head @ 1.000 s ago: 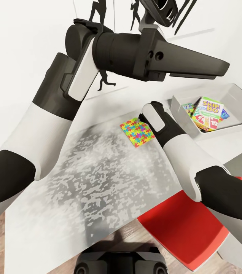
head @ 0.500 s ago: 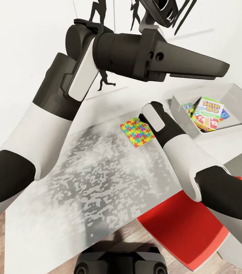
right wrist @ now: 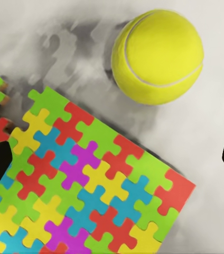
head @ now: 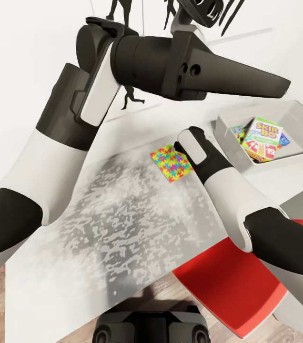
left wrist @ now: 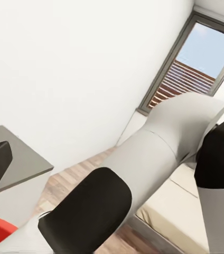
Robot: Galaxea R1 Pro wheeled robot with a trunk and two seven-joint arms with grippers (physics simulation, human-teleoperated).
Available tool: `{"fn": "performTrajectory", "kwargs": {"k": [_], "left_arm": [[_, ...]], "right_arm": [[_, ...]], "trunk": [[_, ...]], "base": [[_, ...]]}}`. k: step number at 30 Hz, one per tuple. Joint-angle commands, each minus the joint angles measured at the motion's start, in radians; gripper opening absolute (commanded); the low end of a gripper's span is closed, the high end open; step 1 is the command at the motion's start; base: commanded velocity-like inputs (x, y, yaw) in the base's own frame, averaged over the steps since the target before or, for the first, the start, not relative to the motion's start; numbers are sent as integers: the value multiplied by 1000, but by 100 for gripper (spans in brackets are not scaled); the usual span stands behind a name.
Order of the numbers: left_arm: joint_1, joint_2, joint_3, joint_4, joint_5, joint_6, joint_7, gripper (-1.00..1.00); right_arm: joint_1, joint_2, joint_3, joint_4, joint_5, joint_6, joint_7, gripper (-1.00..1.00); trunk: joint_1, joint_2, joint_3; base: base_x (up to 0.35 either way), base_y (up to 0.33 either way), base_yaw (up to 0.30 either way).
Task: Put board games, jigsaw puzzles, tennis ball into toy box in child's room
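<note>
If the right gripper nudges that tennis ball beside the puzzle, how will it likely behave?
The tennis ball is round and rests free on the flat table, so a nudge would probably send it rolling. It lies apart from the jigsaw puzzle, whose thin edge likely would not stop it. Its fuzzy surface may grip well between the fingers.

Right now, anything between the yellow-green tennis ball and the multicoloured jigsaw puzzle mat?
Nothing: in the right wrist view only bare grey tabletop separates the yellow-green tennis ball from the multicoloured jigsaw puzzle mat.
</note>
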Motion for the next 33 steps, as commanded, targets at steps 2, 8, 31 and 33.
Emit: {"fn": "performTrajectory", "kwargs": {"k": [2,8,31,33], "left_arm": [[-1,6,-1,0,4,10,-2,100],[-1,25,-1,-2,4,10,-3,100],[1,31,-2,-3,2,10,-3,100],[1,31,-2,-3,2,10,-3,100]], "right_arm": [[-2,0,2,-2,-3,5,-7,100],[-17,0,2,-3,-3,2,-7,100],[-35,0,2,-3,-3,-26,-6,100],[-35,0,2,-3,-3,-26,-6,100]], "trunk": [[0,-2,-5],[0,-2,-14],[0,-2,-52],[0,-2,-55]], "base": [[0,0,0],[0,0,0],[0,0,0],[0,0,0]]}}
